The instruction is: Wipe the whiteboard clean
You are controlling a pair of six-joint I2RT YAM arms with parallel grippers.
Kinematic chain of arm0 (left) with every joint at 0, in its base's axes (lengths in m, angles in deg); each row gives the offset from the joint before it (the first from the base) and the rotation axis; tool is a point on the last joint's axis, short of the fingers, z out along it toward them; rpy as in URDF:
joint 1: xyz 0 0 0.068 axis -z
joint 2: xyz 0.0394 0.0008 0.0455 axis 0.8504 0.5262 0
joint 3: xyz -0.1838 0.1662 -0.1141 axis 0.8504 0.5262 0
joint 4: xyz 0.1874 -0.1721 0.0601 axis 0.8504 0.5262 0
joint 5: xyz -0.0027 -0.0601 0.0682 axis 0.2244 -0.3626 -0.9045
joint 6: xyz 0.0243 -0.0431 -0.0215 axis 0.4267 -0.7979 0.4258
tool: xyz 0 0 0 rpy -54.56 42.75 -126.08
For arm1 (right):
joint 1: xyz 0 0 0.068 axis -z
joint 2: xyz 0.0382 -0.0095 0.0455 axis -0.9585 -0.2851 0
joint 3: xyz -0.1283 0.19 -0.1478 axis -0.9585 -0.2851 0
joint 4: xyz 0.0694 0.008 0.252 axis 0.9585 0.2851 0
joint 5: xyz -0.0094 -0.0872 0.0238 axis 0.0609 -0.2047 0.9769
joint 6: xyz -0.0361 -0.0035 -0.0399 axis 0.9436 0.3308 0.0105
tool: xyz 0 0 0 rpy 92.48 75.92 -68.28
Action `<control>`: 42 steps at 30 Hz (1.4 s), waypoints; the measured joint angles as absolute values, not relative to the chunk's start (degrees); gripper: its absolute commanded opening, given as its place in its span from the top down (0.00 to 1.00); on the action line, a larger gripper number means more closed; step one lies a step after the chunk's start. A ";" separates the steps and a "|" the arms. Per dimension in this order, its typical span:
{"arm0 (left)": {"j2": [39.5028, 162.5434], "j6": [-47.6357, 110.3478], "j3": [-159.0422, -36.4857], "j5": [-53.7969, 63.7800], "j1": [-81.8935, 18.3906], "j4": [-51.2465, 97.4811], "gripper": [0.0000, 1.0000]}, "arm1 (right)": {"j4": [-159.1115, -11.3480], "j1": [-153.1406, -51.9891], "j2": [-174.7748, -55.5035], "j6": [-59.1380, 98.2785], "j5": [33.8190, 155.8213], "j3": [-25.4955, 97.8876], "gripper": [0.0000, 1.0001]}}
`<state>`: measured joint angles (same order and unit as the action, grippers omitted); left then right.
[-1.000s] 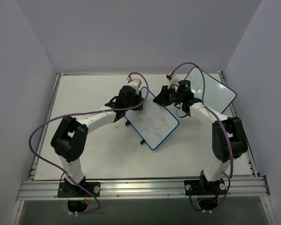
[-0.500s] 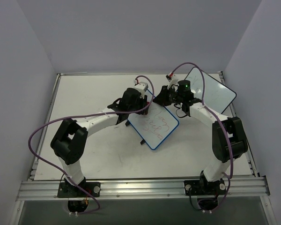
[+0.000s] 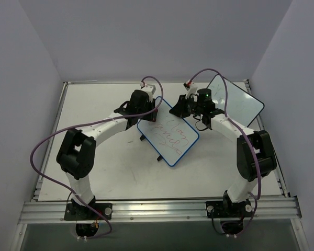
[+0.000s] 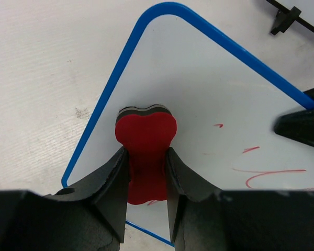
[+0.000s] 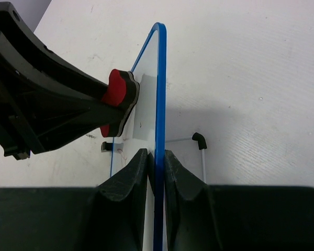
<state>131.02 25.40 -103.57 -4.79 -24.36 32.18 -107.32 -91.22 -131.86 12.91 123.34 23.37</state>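
A small blue-framed whiteboard (image 3: 168, 137) with red writing stands tilted on a wire stand at the table's middle. My left gripper (image 3: 147, 114) is shut on a red eraser (image 4: 145, 149) and presses it against the board's upper left part (image 4: 209, 89), near the blue frame. Red marks (image 4: 267, 175) lie to the eraser's right. My right gripper (image 3: 179, 111) is shut on the board's top edge (image 5: 158, 94); its fingers (image 5: 131, 180) clamp the blue frame from both sides. The eraser also shows in the right wrist view (image 5: 118, 97), touching the board's face.
A second whiteboard (image 3: 234, 104), black-framed, lies at the back right behind my right arm. The black wire stand (image 5: 200, 141) props the small board from behind. Purple cables loop over both arms. The table's raised rim (image 3: 52, 130) runs along the left.
My left gripper with the eraser swept right across the board's top, then back left to its upper left corner. The right gripper kept hold of the board's edge.
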 measured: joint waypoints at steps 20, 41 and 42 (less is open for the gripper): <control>132.09 25.66 -105.34 -6.01 -17.52 29.95 0.98 | -106.27 -91.11 -131.86 13.06 121.48 23.37 1.00; 130.63 22.95 -98.67 -7.37 -23.71 27.40 0.98 | -106.29 -91.17 -131.86 13.04 121.64 23.37 1.00; 130.63 22.84 -98.67 -7.39 -24.12 27.81 0.98 | -106.38 -91.17 -131.86 13.06 121.77 23.37 1.00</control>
<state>130.63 22.84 -98.67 -7.39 -24.12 27.81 -106.38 -91.17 -131.86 13.06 121.77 23.37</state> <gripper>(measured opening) 0.373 0.115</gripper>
